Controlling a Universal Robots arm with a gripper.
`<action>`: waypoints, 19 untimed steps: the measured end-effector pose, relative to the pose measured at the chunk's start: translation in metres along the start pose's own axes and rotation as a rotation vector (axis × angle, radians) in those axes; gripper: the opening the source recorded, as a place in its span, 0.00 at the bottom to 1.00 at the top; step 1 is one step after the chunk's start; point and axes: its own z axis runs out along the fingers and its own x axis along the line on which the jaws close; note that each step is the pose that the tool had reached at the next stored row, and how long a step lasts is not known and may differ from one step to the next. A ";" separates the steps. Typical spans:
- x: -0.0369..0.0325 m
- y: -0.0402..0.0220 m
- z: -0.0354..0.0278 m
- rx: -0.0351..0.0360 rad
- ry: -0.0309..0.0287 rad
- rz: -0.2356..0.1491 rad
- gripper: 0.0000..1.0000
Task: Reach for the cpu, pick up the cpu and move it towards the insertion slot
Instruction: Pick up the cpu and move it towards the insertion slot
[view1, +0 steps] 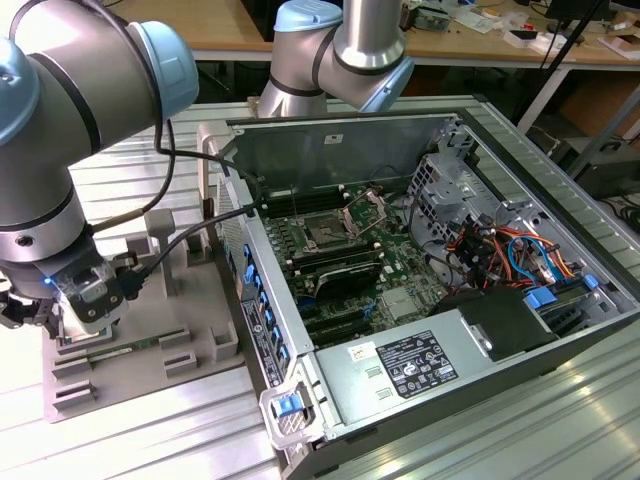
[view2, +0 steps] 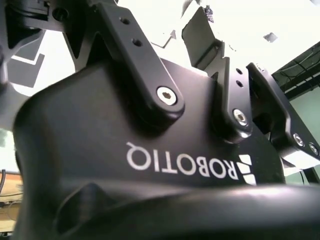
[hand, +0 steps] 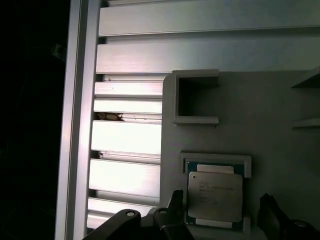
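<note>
Pincer: gripper spread apart, straddling the cpu.
Cpu: seated in its tray recess.
Slot: insertion slot at 2 o'clock from the tray, exterior view.
Care: I'd keep it square, centred on 2 opposite edges.

cpu: silvery-white top, green edge showing around it
tray: plain matte grey
table: bright silver, ribbed in long parallel slats
gripper: black, with white lettering on its body
arm: silver-grey tubes, pale blue joint caps
insertion slot: dark square, shiny metal frame
circuit board: green
cables: orange, red and blue
</note>
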 end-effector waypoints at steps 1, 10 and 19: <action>0.0003 0.0001 0.0012 0.0000 0.0000 0.000 0.69; 0.0006 0.0024 0.0079 -0.0051 -0.0001 -0.004 0.69; 0.0011 0.0026 0.0078 -0.0049 0.0003 -0.004 0.56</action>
